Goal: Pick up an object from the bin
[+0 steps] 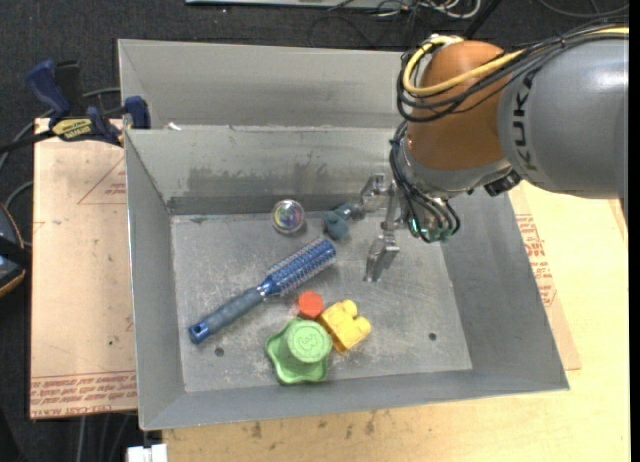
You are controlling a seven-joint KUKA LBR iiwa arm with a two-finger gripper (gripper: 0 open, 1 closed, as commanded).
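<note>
Counted six loose things on the floor of the grey bin (pixel 150 270), one of each kind. One blue brush (pixel 268 288), stretched slantwise across the middle, handle down toward the front left, bristled head up toward the right. One shiny little ball (pixel 288 215), parked near the back wall, just above the brush head. One small blue-grey piece (pixel 338 221), sat right of the ball and close to the back wall too. Then a tight cluster at the front: one small orange piece (pixel 311 304), one yellow block (pixel 346 324) just right of it, and one round green lid (pixel 300 349) below them, touching the yellow block. No heap anywhere, plenty of bare metal between the groups.

Over to the gripper (pixel 378 225), down low in the right half of the bin under the arm's orange cover (pixel 455 115). Jaws looked spread, one up toward the back wall, the other toward the front, with nothing pinched in the gap. Found the blue-grey piece just to the left of that gap, beside the jaws rather than between them; could not tell whether touching the upper one. Brush head lay near the lower jaw, a little apart. Front cluster sat well clear, below and left.
</note>
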